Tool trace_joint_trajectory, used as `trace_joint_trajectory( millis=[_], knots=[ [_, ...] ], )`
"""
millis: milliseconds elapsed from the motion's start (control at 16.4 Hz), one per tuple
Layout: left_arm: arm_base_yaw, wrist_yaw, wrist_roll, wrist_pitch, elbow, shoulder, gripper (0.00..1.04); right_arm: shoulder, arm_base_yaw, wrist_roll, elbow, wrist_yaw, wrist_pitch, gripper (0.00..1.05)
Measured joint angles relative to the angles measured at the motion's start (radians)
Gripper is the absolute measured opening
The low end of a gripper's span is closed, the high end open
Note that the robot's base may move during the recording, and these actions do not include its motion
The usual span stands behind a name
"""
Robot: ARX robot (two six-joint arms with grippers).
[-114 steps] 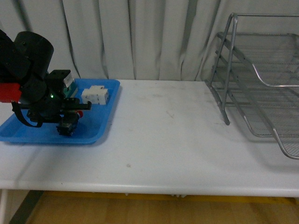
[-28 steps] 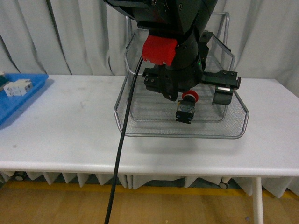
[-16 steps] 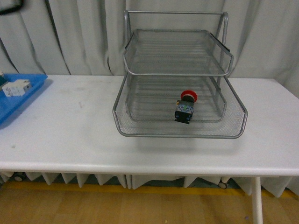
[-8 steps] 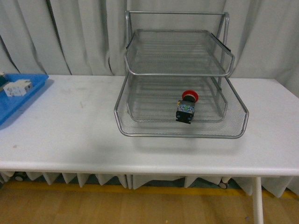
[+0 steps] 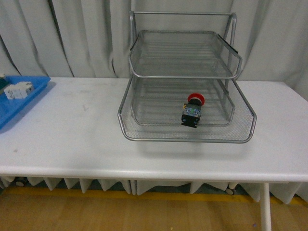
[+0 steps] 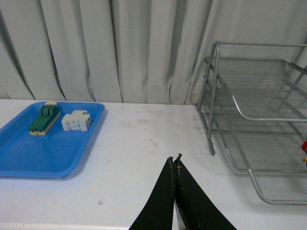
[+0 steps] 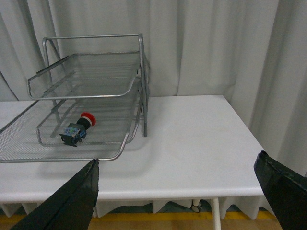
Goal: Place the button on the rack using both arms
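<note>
The button [image 5: 192, 109], red cap on a black-and-blue body, lies on its side on the bottom tier of the silver wire rack [image 5: 126, 129]; it also shows in the right wrist view as the button [image 7: 77, 129] inside the rack [image 7: 129, 139]. No arm shows in the front view. My left gripper [image 6: 175, 158] is shut with nothing in it, hovering in front of the white table. My right gripper [image 7: 177, 163] is wide open and empty, well back from the rack, in front of the table.
A blue tray [image 5: 14, 108] at the table's left end holds a white blocky component [image 6: 76, 121] and a green switch block [image 6: 44, 120]. Grey curtains hang behind. The table's front edge [image 5: 144, 171] and right edge [image 7: 249, 139] drop to a wooden floor.
The arm that covered the rack 1.7 s ago has withdrawn from the front view, leaving the button resting on the bottom tier. Over the last second the scene has barely shifted.
</note>
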Motion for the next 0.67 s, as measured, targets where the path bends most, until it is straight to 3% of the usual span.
trace_joint_trajectory(
  millis=[183,305,610,671],
  knots=[
    [0.036,0.032,0.000,-0.029,-0.057,-0.106,0.02,0.000,0.000,0.000,0.000,0.000,0.000,0.98],
    [0.124,0.119,0.001,-0.077,-0.097,-0.181,0.02,0.000,0.000,0.000,0.000,0.001,0.000,0.98],
    [0.125,0.126,0.002,-0.193,-0.148,-0.354,0.02,0.000,0.000,0.000,0.000,0.000,0.000,0.98],
    [0.125,0.126,0.001,-0.143,-0.178,-0.366,0.02,0.000,0.000,0.000,0.000,0.000,0.000,0.98]
  ],
)
